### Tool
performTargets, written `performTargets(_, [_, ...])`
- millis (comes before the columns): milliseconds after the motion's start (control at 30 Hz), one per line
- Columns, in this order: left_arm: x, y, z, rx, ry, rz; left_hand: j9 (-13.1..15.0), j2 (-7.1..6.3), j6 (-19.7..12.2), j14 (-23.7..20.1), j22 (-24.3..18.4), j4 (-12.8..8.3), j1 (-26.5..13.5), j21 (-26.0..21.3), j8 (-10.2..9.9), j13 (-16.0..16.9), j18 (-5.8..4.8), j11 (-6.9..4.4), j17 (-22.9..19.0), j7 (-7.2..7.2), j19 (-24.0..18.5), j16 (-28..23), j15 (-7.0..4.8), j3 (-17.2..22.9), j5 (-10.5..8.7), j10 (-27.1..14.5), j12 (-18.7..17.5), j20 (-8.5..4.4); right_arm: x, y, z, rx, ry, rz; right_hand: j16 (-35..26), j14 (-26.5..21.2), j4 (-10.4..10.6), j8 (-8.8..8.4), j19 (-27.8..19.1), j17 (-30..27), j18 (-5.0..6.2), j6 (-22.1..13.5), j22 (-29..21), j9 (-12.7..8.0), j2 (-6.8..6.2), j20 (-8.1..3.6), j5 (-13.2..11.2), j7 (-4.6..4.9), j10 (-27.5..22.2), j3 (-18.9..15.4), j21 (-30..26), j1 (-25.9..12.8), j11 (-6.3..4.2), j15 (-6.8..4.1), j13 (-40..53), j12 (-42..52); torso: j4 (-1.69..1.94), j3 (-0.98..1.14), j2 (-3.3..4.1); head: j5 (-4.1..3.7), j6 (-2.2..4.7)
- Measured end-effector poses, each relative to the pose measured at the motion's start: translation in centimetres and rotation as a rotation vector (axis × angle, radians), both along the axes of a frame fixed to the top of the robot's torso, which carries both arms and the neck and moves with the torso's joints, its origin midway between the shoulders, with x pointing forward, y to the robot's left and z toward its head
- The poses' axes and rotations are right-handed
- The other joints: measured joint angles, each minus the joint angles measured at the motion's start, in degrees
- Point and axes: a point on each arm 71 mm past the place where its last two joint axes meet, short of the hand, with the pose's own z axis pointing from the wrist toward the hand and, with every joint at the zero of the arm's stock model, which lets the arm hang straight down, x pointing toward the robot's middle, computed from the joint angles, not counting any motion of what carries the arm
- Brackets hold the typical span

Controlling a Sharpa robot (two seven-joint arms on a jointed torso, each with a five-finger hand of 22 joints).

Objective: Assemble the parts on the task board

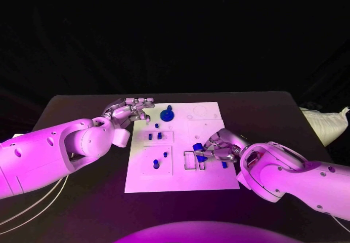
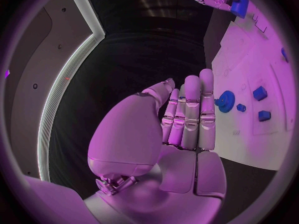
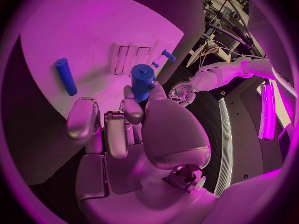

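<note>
The white task board [image 1: 182, 174] lies mid-table. My right hand [image 1: 221, 147] hovers over its right side and pinches a blue cylinder part [image 1: 198, 148] [image 3: 142, 79] between thumb and fingers [image 3: 132, 109]. Another blue cylinder [image 3: 65, 76] lies flat on the board beside two slots. A round blue part [image 1: 167, 115] [image 2: 225, 101] stands at the board's far left area. My left hand [image 1: 130, 112] [image 2: 187, 114] is just beside it at the board's far left corner, fingers stretched out and holding nothing. Small blue parts [image 1: 151, 135] [image 2: 259, 92] sit in the left panels.
A white bag [image 1: 324, 124] lies at the table's right edge. One more blue part [image 1: 156, 163] stands in the lower left panel of the board. Black table surface [image 1: 80, 109] surrounds the board.
</note>
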Motion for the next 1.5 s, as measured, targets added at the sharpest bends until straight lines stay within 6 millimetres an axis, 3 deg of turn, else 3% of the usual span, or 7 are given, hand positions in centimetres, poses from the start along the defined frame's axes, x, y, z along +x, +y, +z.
performTargets(367, [0.0,-0.2,0.0,-0.001,0.000,-0.003,0.0,0.00,-0.2,0.0,-0.1,0.0,0.0,0.0,0.0,0.0,0.01,0.21,0.0,-0.19,0.0,0.0,0.00,0.0,0.00,-0.2,0.2,0.00,0.1,1.7,-0.6,-0.022,0.053,0.043,0.3,-0.2,0.1,0.22,0.1,0.0,0.00,0.9,0.3,1.1,1.02,-0.08,-1.1,-0.38,0.7,-0.7,0.3,-1.7,-0.56,-0.21,1.0,0.0,0.03,0.01,0.01,0.17,-0.05])
performTargets(933, [0.0,-0.3,0.0,-0.002,0.001,-0.006,0.0,0.00,-0.2,0.0,0.0,0.0,0.0,0.0,0.0,0.0,0.01,0.21,0.0,-0.20,0.0,0.0,0.00,0.0,0.00,-0.2,0.2,0.00,0.5,2.1,-1.3,-0.098,0.085,0.042,0.3,0.0,0.1,0.52,0.2,0.0,0.00,1.2,0.3,1.7,0.99,-0.19,-1.1,-0.67,0.7,-2.0,0.3,-2.6,-0.51,-0.41,0.9,-0.2,0.01,0.00,0.01,0.26,-0.16])
performTargets(1033, [0.0,-0.3,0.0,-0.002,0.001,-0.006,0.0,0.00,-0.2,0.0,0.0,0.0,0.0,0.0,0.0,0.0,0.01,0.20,0.0,-0.20,0.0,0.0,0.00,0.0,0.00,-0.2,0.2,0.00,0.6,2.3,-1.4,-0.112,0.085,0.049,0.3,0.0,0.1,0.92,0.0,0.0,-0.01,1.2,-0.1,2.3,0.58,-0.41,-3.4,-0.61,0.7,-3.5,0.3,-4.2,-0.52,-0.41,0.1,-1.4,0.01,0.01,0.01,0.25,-0.23])
performTargets(1233, [0.0,-0.4,0.0,-0.002,0.002,-0.007,0.0,0.00,-0.2,0.0,0.0,0.0,0.0,0.0,0.0,0.0,0.00,0.21,0.0,-0.20,0.0,0.0,0.00,0.0,0.00,-0.2,0.2,0.00,0.7,2.4,-1.5,-0.133,0.081,0.061,-0.5,0.0,0.2,-0.18,-1.1,0.0,0.00,-0.8,-2.2,2.7,-0.49,-0.24,-8.2,0.32,-3.4,-6.6,-1.0,-8.5,0.11,-0.41,-5.6,-7.8,-0.01,0.04,0.03,0.37,-0.34])
performTargets(1500, [0.0,-0.4,0.0,-0.002,0.002,-0.007,0.0,0.00,-0.2,0.0,0.0,0.0,0.0,0.0,0.0,0.0,0.01,0.21,0.0,-0.20,0.0,0.0,0.00,0.0,0.00,-0.2,0.2,0.00,0.7,2.6,-1.4,-0.141,0.068,0.069,-1.1,0.0,0.2,-0.20,-1.5,0.0,0.00,-1.2,-3.6,3.0,-1.31,0.02,-9.3,0.75,-4.9,-6.9,-1.7,-9.9,0.41,-0.41,-8.5,-10.9,-0.04,0.04,0.02,0.45,-0.43])
